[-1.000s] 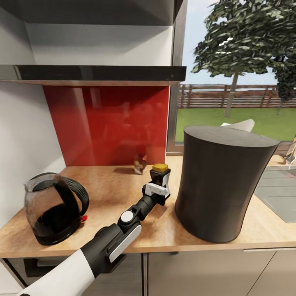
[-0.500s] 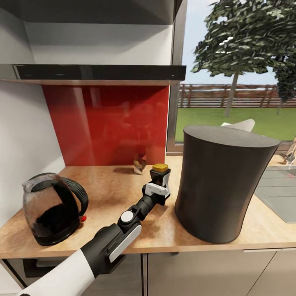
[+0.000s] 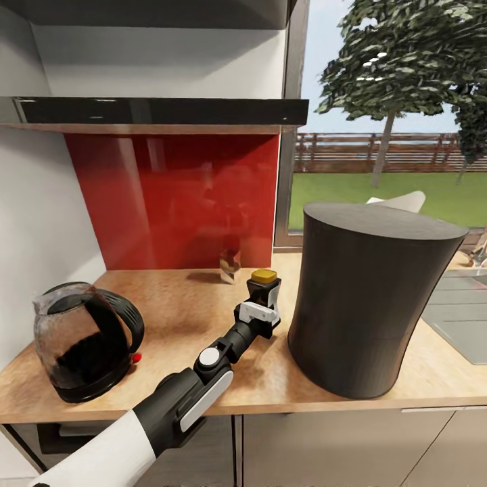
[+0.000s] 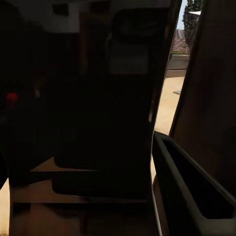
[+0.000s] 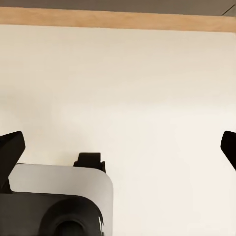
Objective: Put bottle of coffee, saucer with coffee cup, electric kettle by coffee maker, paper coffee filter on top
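Along the back edge of the kitchen countertop (image 3: 182,297), against the red backsplash (image 3: 176,196), a small clear glass (image 3: 230,266) stands just behind the bottle of coffee (image 3: 264,284), whose yellow lid shows above the left gripper (image 3: 262,306). That gripper is closed around the bottle's dark body, fingers on either side, with the bottle upright and low over the middle of the countertop; whether its base touches the wood cannot be told. Just beside the bottle, toward the sink end of the worktop, rises the tall dark grey coffee maker (image 3: 372,304), seen from its plain back, wide enough to hide what lies behind it; a white shape pokes up past its top. Near the wall end of the countertop, close to the front edge, sits the electric kettle (image 3: 84,341), smoky glass with a black loop handle and a red switch at its base, well apart from the bottle. A dark shelf (image 3: 162,111) runs above the backsplash. From the right wrist camera the right gripper (image 5: 120,147) hangs with its black fingertips spread wide over a pale surface, holding nothing
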